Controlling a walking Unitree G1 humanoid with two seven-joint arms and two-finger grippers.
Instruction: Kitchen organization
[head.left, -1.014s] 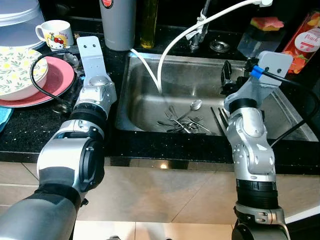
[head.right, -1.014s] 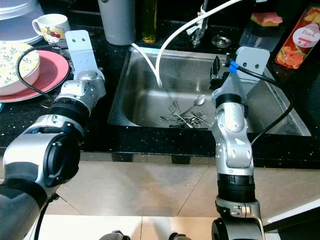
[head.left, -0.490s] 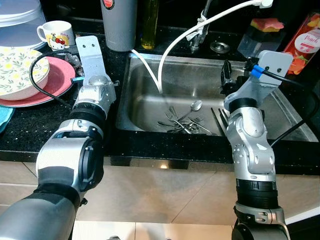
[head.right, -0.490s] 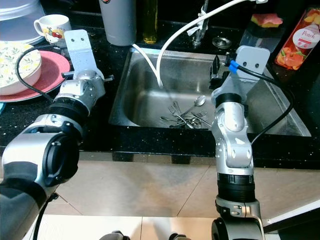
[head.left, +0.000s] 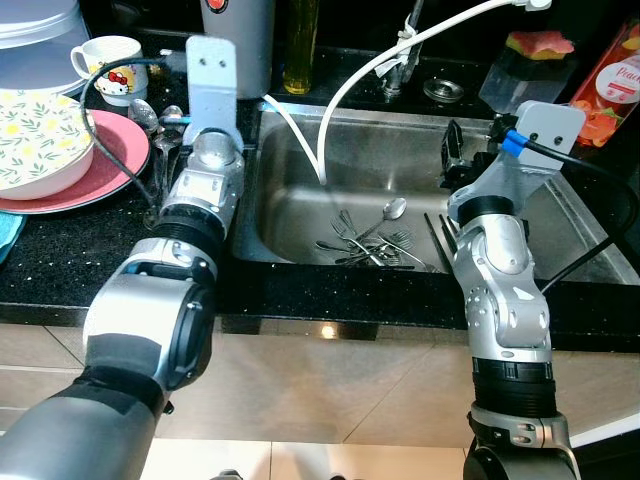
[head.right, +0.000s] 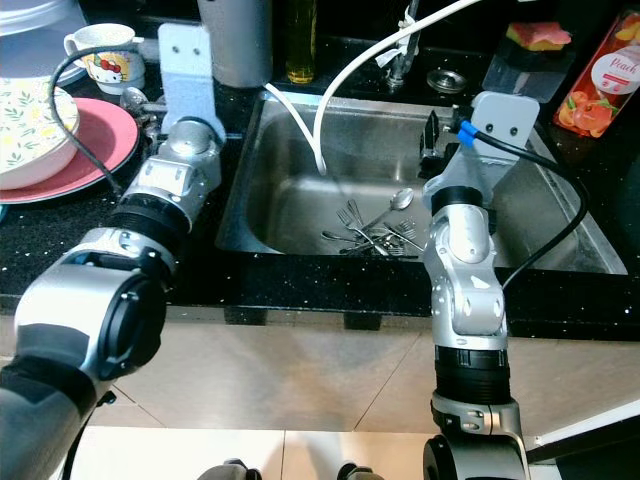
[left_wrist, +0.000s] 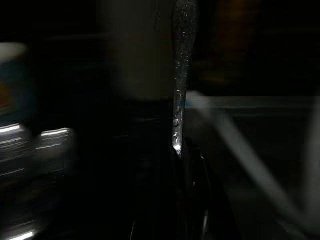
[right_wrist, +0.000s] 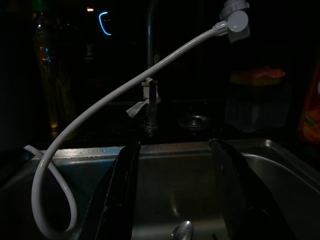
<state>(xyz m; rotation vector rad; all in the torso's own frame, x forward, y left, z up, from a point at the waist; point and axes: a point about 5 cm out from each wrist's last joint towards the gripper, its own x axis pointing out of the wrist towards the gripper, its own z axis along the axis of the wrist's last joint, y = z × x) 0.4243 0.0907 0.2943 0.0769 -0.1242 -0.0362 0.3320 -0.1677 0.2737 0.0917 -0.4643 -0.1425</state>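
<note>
Left gripper (left_wrist: 182, 165), upper left by the plate (head.left: 110, 165), seems pinched on a wet utensil (left_wrist: 180, 75); view dark. Right gripper (right_wrist: 175, 200) spread over the sink (head.left: 400, 150); cutlery (head.left: 365, 245) lies mid-basin.

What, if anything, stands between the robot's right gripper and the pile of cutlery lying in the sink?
Nothing visible does. The right gripper, fingers open, hangs over the sink, and the cutlery lies on the basin floor below it. The white hose dips into the basin further to the robot's left, off that path.
</note>
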